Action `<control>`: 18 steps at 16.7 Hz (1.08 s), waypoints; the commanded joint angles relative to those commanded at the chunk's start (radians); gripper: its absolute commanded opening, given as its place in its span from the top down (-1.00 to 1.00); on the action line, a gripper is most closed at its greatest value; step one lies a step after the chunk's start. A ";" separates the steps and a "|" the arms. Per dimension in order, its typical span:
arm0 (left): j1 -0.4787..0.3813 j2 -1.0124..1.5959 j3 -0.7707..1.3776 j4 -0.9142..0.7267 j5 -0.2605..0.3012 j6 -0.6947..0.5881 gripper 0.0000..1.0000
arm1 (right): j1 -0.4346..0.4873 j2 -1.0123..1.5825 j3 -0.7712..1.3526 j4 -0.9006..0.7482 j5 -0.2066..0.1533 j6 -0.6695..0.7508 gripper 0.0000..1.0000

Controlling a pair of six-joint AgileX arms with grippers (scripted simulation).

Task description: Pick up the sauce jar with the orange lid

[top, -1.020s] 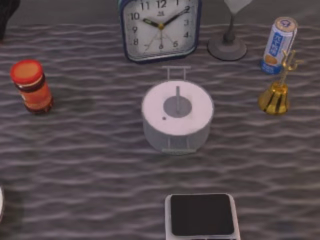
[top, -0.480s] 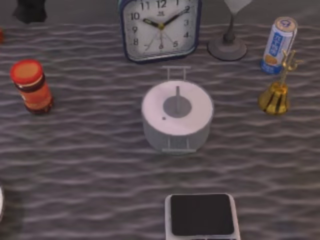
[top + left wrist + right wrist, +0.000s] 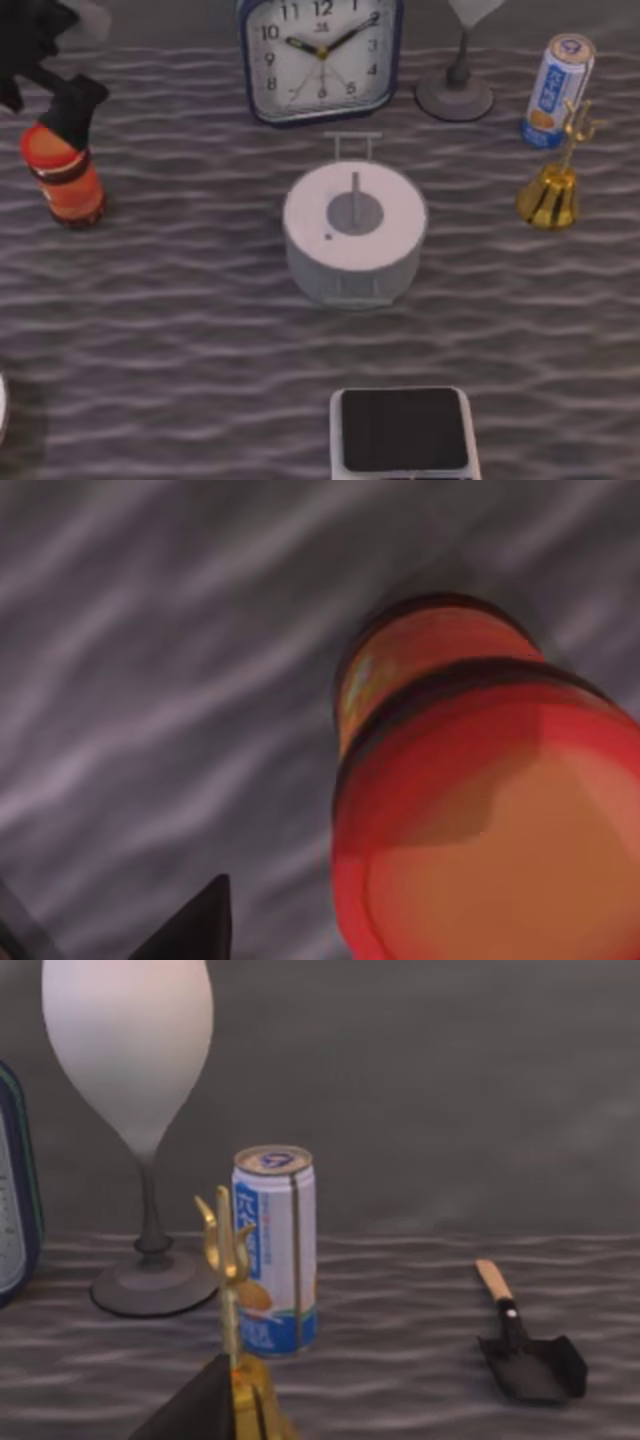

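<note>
At the table's (image 3: pixel 180 330) left side, our left gripper (image 3: pixel 62 112) hangs directly over the sauce jar (image 3: pixel 68 185), covering only a small part of the orange lid (image 3: pixel 500 850); whether its fingers are spread or closed, we cannot tell. The jar stands upright, long axis vertical, lid uppermost, holding orange-red sauce under a dark band label. Our right arm is outside the top view; its wrist camera faces a blue-and-white can (image 3: pixel 275 1250), a gold bell (image 3: pixel 548 192), a wine glass (image 3: pixel 130 1080) and a small shovel (image 3: pixel 525 1345).
</note>
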 joint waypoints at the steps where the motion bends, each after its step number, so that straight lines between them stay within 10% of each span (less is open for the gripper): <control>1: 0.003 0.027 0.012 -0.011 -0.009 0.005 -1.00 | 0.000 0.000 0.000 0.000 0.000 0.000 -1.00; 18: 0.009 0.057 -0.181 0.176 -0.022 0.012 -1.00 | 0.000 0.000 0.000 0.000 0.000 0.000 -1.00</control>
